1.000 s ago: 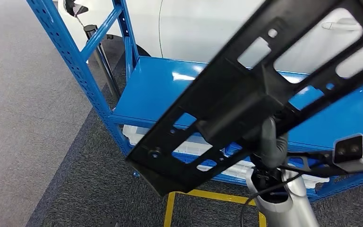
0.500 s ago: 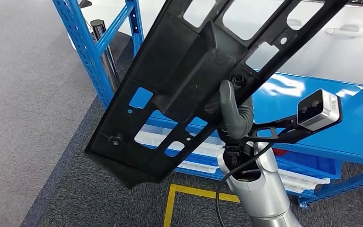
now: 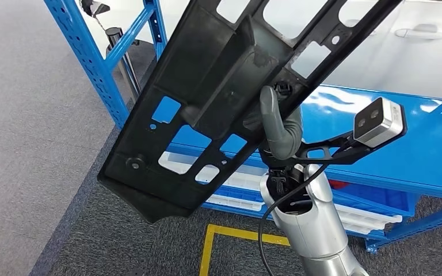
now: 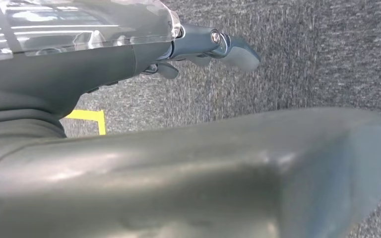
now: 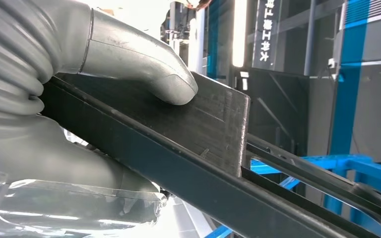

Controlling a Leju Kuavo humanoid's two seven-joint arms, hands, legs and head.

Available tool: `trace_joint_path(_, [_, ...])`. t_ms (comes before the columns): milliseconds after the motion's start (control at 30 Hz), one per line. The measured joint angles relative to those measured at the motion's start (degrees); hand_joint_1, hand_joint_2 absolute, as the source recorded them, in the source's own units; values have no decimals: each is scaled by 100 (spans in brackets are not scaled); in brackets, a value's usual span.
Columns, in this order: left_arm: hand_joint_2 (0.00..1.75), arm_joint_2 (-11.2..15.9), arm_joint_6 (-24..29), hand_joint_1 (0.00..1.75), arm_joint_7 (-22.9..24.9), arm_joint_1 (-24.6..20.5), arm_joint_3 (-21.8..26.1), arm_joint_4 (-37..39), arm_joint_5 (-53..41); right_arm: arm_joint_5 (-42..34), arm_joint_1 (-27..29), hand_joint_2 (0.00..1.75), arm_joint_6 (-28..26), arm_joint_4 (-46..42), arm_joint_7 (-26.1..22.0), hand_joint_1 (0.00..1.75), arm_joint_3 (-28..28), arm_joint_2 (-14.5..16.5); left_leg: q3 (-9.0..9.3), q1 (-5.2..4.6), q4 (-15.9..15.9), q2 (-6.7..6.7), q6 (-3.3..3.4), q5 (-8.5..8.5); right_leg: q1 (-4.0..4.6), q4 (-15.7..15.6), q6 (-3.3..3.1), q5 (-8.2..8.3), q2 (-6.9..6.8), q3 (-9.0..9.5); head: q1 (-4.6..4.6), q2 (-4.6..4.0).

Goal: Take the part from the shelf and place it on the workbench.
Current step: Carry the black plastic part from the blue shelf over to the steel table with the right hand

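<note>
Head view: part [image 3: 207,109] (top cropped) hides right hand [image 3: 276,129] fingers.

The part [image 3: 207,109] is matt black; the right robot hand [image 3: 276,129] grey. The shelf [image 3: 380,144] is bright blue — the carpet [image 3: 34,144] speckled grey, with yellow floor tape [image 3: 230,236].

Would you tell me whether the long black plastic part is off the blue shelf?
Off: the right hand holds the black plastic part aloft, above the blue shelf.

Part [image 3: 207,109] before shelf [image 3: 380,144].
</note>
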Motion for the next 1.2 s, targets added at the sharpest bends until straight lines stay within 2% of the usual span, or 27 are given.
trace_joint_path(33, [0,8,-8,0,1,4,0,0,10,-8,-14,175,-1,30,1,175,1,12,-183,19,380,0,-26,-145,1,2,-4,-2,-1,0,0,0])
trace_joint_path(67, [0,16,-12,0,1,8,1,0,16,-21,-20,175,-1,61,2,175,1,22,-310,38,632,1,-49,-202,1,5,-3,-4,0,1,0,0])
trace_joint_path(100, [0,22,-16,0,-1,11,1,0,22,-36,-23,175,-2,90,4,175,1,31,-340,58,674,1,-68,-148,-1,10,1,-7,2,3,0,0])
trace_joint_path(133, [0,31,-24,0,-5,11,2,0,25,-52,-25,175,-1,113,7,175,1,41,-253,79,477,2,-82,9,-7,19,11,-14,7,8,0,0])
trace_joint_path(200, [0,49,-56,0,-23,6,2,0,24,-81,-29,175,4,141,7,175,1,64,128,108,-307,1,-98,384,-10,55,59,-46,20,14,0,0])
trace_joint_path(267, [0,58,-94,0,-38,1,2,0,13,-92,-27,175,12,156,5,175,2,80,366,104,-814,-9,-50,534,7,93,128,-64,33,-9,0,0])
trace_joint_path(367, [0,62,-111,0,-37,5,2,0,-2,-92,-14,175,17,176,5,175,5,85,359,86,-876,-16,75,537,2,101,227,-63,36,-40,0,0])
trace_joint_path(400, [0,64,-111,0,-31,1,2,0,-4,-92,-14,175,17,179,4,175,4,85,359,87,-891,-14,117,551,-9,157,256,-113,32,-65,0,0])
trace_joint_path(467, [0,66,-113,0,-13,-12,2,0,-6,-92,-11,175,22,193,-2,175,2,84,359,88,-921,-5,186,576,-25,596,294,-387,27,-264,0,0])
trace_joint_path(533, [0,66,-113,0,5,-13,2,0,-2,-87,16,175,32,233,-25,175,1,84,347,69,-920,3,217,578,-22,1357,307,-734,25,-623,0,0])
trace_joint_path(567, [0,66,-113,0,10,-8,2,0,3,-79,40,175,41,261,-46,175,1,84,344,58,-918,4,223,578,-22,1637,306,-810,25,-758,0,0])
trace_joint_path(600, [0,66,-112,0,14,-5,2,0,9,-70,61,175,54,291,-69,175,1,84,343,48,-914,3,227,577,-21,1727,297,-784,25,-806,0,0])
trace_joint_path(633, [0,66,-111,0,13,-3,2,0,17,-58,75,175,70,317,-88,175,1,84,344,40,-909,0,229,576,-18,1585,279,-654,25,-741,0,0])
trace_joint_path(700, [0,66,-110,0,0,-3,2,0,34,-40,82,175,105,346,-104,175,1,84,350,27,-901,-8,223,571,-2,832,215,-278,22,-379,0,0])
trace_joint_path(733, [0,64,-110,0,-9,-4,2,0,40,-28,81,175,118,354,-106,175,1,84,345,15,-893,-11,210,568,15,472,184,-149,17,-210,0,0])
trace_joint_path(767, [0,63,-111,0,-16,-4,2,0,42,-14,81,175,125,359,-107,175,1,84,338,9,-890,-10,190,568,35,241,160,-85,16,-107,0,0])
trace_joint_path(800, [0,61,-111,0,-19,-2,2,0,39,-2,84,175,126,364,-108,175,-1,84,329,7,-890,-8,164,570,55,142,143,-80,17,-71,0,0])
trace_joint_path(867, [0,61,-115,0,-21,-2,2,0,28,11,90,175,126,374,-108,175,-4,84,328,7,-904,-3,101,575,59,106,104,-60,24,-65,0,0])
trace_joint_path(933, [0,63,-115,0,-22,-8,2,0,22,11,91,175,127,378,-108,175,-5,89,281,9,-774,-1,45,467,25,49,44,-28,16,-32,0,0])
trace_joint_path(967, [0,64,-114,0,-23,-8,2,0,23,11,93,175,128,381,-108,175,-5,92,182,13,-540,-1,20,323,7,25,19,-17,8,-14,0,0])
trace_joint_path(1033, [0,66,-113,0,-26,0,2,0,26,11,107,175,130,398,-108,175,-5,98,-155,32,208,-1,-21,-42,9,20,-4,-17,2,-9,0,0])
trace_joint_path(1067, [0,66,-113,0,-26,7,2,0,30,11,125,175,131,412,-110,175,-5,99,-316,43,550,0,-38,-158,11,22,-6,-18,3,-9,0,0])
trace_joint_path(1100, [0,66,-114,0,-26,15,2,0,34,11,145,175,133,430,-114,175,-5,99,-396,51,712,0,-51,-168,12,25,-6,-19,5,-8,0,0])
trace_joint_path(1133, [0,67,-114,0,-27,22,2,0,37,11,163,175,137,448,-121,175,-5,99,-364,60,644,0,-59,-67,10,29,-1,-23,9,-3,0,0])
trace_joint_path(1167, [0,70,-115,0,-28,25,2,0,39,11,176,175,141,462,-131,175,-5,99,-222,69,353,1,-60,118,7,36,9,-30,15,5,0,0])
trace_joint_path(1200, [0,73,-115,0,-31,25,2,0,40,11,181,175,147,472,-142,175,-5,99,-17,78,-72,1,-56,313,4,48,28,-43,20,13,0,0])
